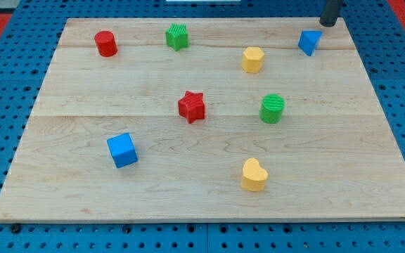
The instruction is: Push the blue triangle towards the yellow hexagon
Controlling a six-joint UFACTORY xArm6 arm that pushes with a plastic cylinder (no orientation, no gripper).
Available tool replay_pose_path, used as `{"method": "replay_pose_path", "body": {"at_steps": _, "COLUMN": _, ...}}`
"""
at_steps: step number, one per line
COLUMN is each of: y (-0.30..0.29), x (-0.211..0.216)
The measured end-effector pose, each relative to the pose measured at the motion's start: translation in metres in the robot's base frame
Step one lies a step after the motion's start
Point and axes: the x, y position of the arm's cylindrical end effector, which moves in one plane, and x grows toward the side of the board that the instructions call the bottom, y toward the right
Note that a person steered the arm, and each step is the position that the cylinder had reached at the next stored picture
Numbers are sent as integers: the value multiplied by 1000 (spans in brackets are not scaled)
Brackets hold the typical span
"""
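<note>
The blue triangle [309, 41] lies near the view's top right on the wooden board [83, 140]. The yellow hexagon [252, 60] sits to its left and slightly lower, a short gap between them. My tip [327, 24] is at the top right edge of the board, just up and right of the blue triangle, close to it but apart.
A red cylinder [105, 43] and a green block [177, 36] sit at the top left. A red star [191, 107] and a green cylinder [272, 108] are mid-board. A blue cube [122, 150] and a yellow heart [254, 175] lie lower down.
</note>
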Motion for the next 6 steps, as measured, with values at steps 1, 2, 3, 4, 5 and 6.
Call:
{"method": "replay_pose_path", "body": {"at_steps": 1, "y": 0, "x": 43}}
{"method": "replay_pose_path", "body": {"at_steps": 2, "y": 0, "x": 43}}
{"method": "replay_pose_path", "body": {"at_steps": 3, "y": -28, "x": 43}}
{"method": "replay_pose_path", "body": {"at_steps": 4, "y": -71, "x": 43}}
{"method": "replay_pose_path", "body": {"at_steps": 5, "y": -71, "x": 43}}
{"method": "replay_pose_path", "body": {"at_steps": 6, "y": -71, "x": 92}}
